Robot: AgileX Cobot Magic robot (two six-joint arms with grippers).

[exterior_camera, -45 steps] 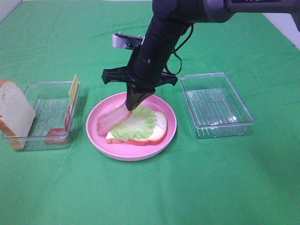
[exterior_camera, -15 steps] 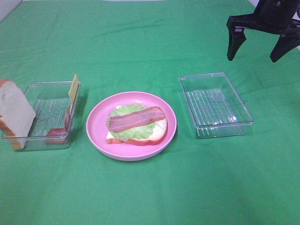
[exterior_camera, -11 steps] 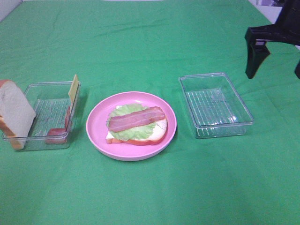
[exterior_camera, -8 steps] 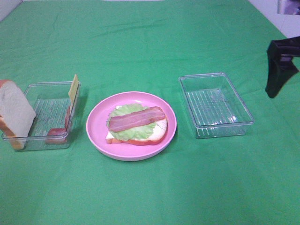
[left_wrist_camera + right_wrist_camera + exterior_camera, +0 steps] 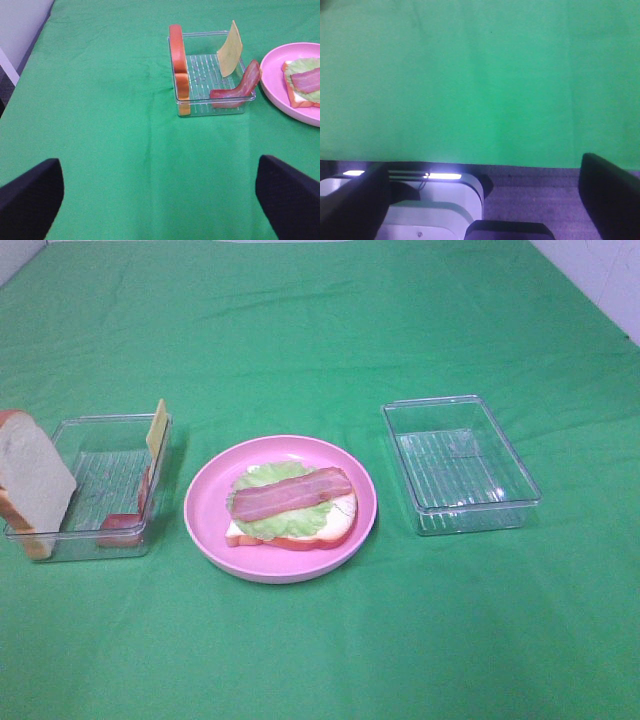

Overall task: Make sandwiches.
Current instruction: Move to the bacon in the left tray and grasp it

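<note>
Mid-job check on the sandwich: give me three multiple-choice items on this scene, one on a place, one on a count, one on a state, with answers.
1. Where is the cheese slice?
A) on the pink plate
B) in the right tray
C) standing in the left tray

2. How many clear trays are there?
A) one
B) two
C) three

3. In what state is the sandwich?
A) open, bacon strip uppermost
B) closed by a top bread slice
C) bare bread only

Answers:
1 C: the cheese slice stands upright inside the left tray.
2 B: one tray sits on each side of the pink plate.
3 A: the bacon strip lies across the lettuce, with nothing over it.
</note>
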